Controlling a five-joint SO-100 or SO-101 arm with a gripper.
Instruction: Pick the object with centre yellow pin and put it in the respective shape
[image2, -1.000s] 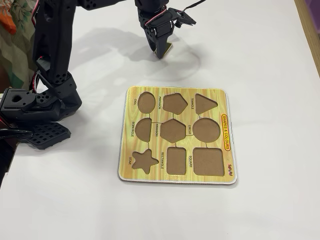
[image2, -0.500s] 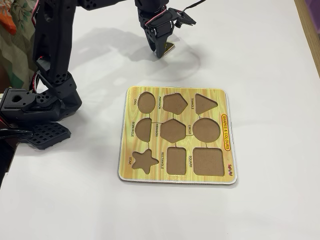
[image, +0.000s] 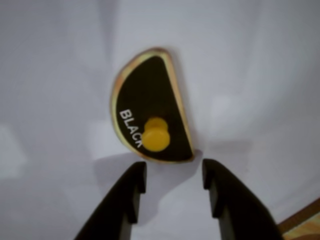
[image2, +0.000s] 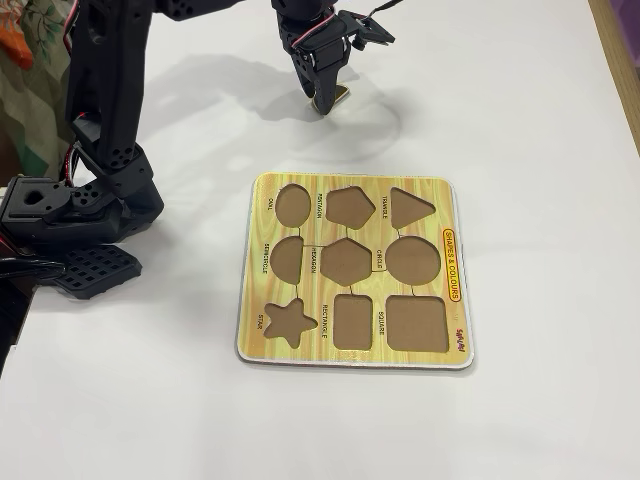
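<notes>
Jaws (image: 174, 176) stand apart and empty, low over the white counter (image: 260, 75); the black semicircle piece (image: 145, 100) lies just ahead of their tips, its yellow pin (image: 155, 135) nearest. Approach step: next, advance, straddle the pin, close, then carry to the puzzle board (image2: 352, 272)

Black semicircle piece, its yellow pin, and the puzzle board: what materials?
Black semicircle piece: likely wood, pale bare edge under black printed face. Yellow pin: probably plastic, smooth and slightly glossy. Puzzle board: looks like wood or fibreboard, printed grain top, brown matte cutouts.

Semicircle piece (image: 150, 112) beyond puzzle board (image2: 352, 345), apart.
</notes>
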